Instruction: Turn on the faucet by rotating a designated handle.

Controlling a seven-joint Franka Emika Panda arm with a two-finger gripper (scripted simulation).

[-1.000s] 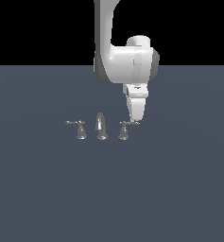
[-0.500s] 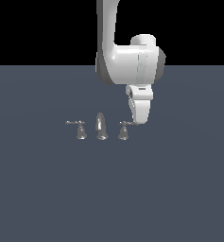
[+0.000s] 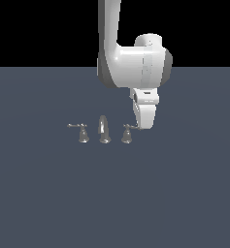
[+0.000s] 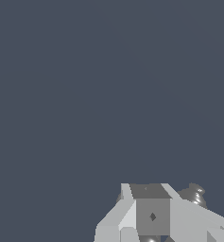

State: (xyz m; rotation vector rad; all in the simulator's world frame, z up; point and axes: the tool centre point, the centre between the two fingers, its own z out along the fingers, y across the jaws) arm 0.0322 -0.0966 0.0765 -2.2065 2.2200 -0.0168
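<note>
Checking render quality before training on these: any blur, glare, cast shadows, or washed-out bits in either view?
Exterior view: sharp, evenly lit, no cast shadows on the flat grey-blue floor; black band above it; small highlights on the tiny chrome three-piece faucet, whose pieces are very small. Wrist view: mostly plain floor, blocky white-grey gripper at the frame's edge, a chrome handle base with specular spots peeking beside it.

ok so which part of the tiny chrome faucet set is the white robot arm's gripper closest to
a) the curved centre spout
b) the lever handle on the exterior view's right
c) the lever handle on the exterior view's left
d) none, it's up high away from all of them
b: the gripper is down at the lever tip of the chrome bell-based handle on the exterior view's right, beyond the curved centre spout.
</note>
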